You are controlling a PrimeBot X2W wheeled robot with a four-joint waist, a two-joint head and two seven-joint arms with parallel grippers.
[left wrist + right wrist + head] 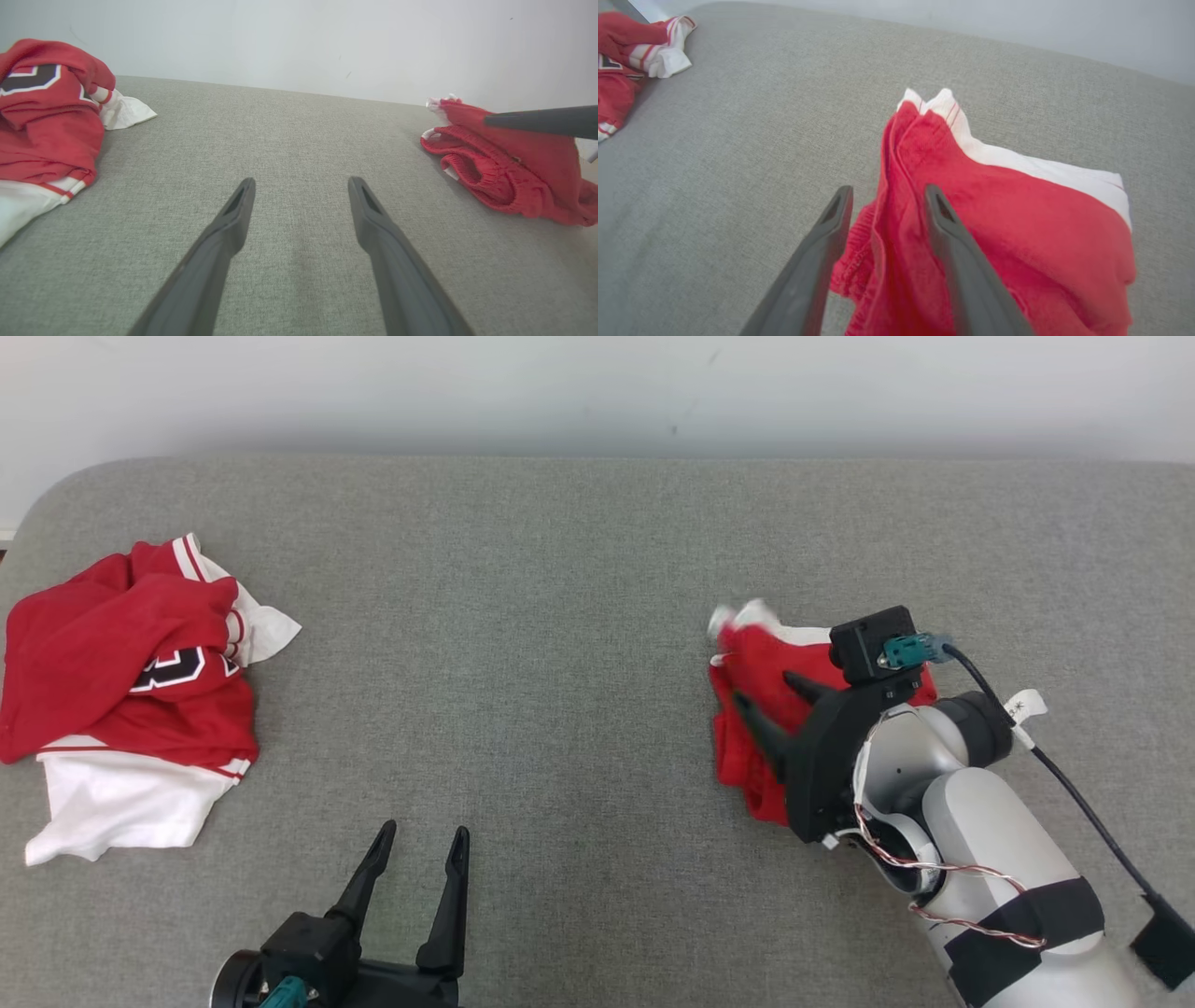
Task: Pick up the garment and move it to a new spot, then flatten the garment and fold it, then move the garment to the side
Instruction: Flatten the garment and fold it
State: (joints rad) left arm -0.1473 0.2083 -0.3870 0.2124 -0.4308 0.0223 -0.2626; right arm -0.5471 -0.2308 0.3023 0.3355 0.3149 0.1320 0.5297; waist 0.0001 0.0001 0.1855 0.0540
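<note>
Red shorts (1017, 210) lie bunched on the right of the grey surface (560, 663). Right end effector (888, 189): fingers apart, straddling a raised fold. Left end effector (301, 182): apart, idle. Recommended: close low on the fold, catching several layers, before lifting.

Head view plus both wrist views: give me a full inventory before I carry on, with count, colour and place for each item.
shorts: one, red with white trim, crumpled on the robot's right.
jersey: one, red and white with a dark number, heaped at the robot's left.
padded surface: one, grey, under both garments.
wall: one, white, behind the surface.
cable: one, black, along the right forearm.
left gripper: one, dark, open over bare surface.
right gripper: one, dark, a fold of the shorts between its fingers; grip unclear.
</note>
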